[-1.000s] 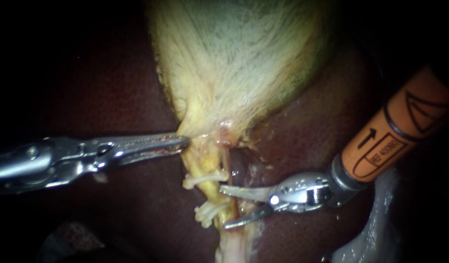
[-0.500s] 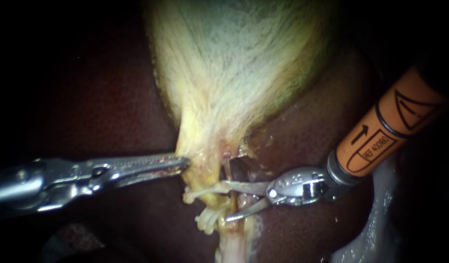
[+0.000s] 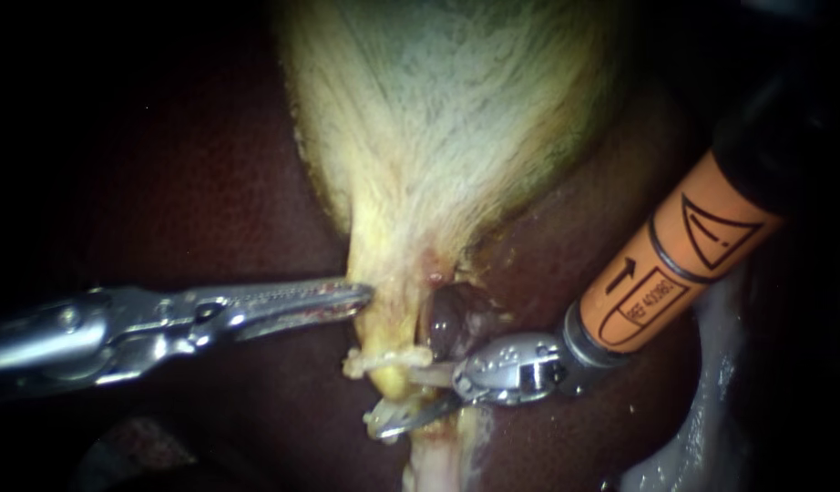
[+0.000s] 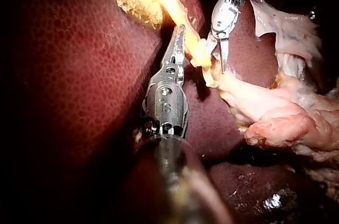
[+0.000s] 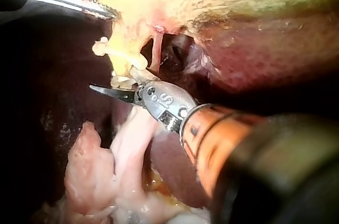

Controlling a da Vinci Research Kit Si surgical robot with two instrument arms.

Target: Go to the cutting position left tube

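Note:
The pale yellow gallbladder point(image 3: 447, 118) narrows to a yellow left tube point(image 3: 390, 330) that carries a white clip point(image 3: 376, 358); a second clip point(image 3: 380, 421) lies lower, partly behind a blade. My right instrument point(image 3: 406, 396), with an orange collar, holds its blades open astride the tube between the clips. In the right wrist view one blade point(image 5: 111, 92) shows and the other is hidden behind the tube point(image 5: 126, 62). My left instrument point(image 3: 358, 295) is shut on the gallbladder's neck, also seen in the left wrist view point(image 4: 179, 32).
Dark red liver point(image 3: 210, 182) surrounds everything. A thin pink strand point(image 5: 156, 49) runs beside a dark opening point(image 3: 447, 319), to the right of the clipped tube. Pale loose tissue point(image 4: 275, 113) lies beyond the right instrument's blades point(image 4: 216, 57).
My right instrument has moved left; its open blades have slid across the tube between the clips. My left instrument has kept its hold on the neck.

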